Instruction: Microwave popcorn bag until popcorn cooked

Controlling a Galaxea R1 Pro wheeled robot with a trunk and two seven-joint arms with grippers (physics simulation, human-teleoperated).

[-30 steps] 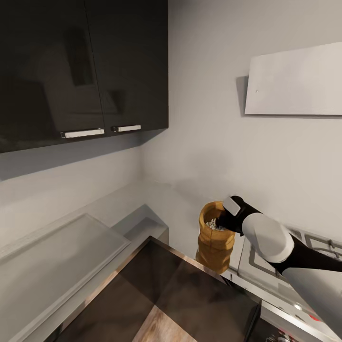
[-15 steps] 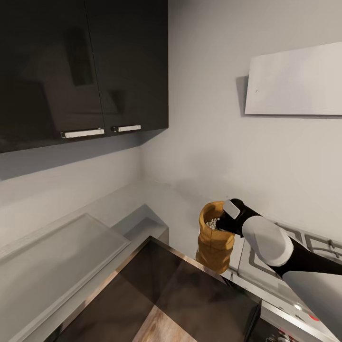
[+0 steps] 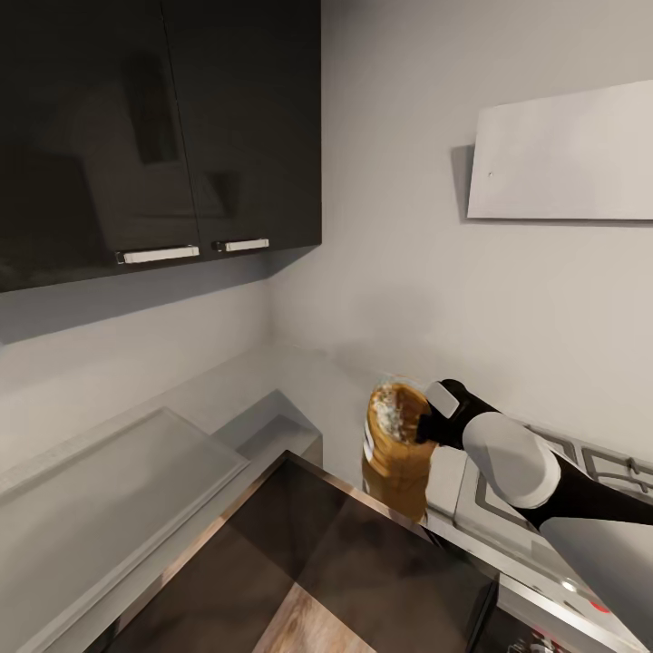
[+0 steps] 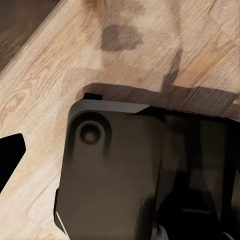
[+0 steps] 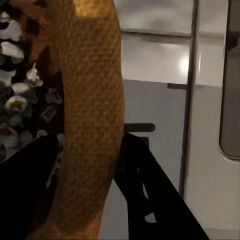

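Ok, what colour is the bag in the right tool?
Tan-brown with a fine woven-looking texture; the popcorn bag shows best in the right wrist view.

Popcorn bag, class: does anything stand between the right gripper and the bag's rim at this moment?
Nothing visible does. The right gripper is shut on the popcorn bag: the right wrist view shows the rolled rim between a dark finger outside and one inside by the popcorn. The bag tilts above the countertop.
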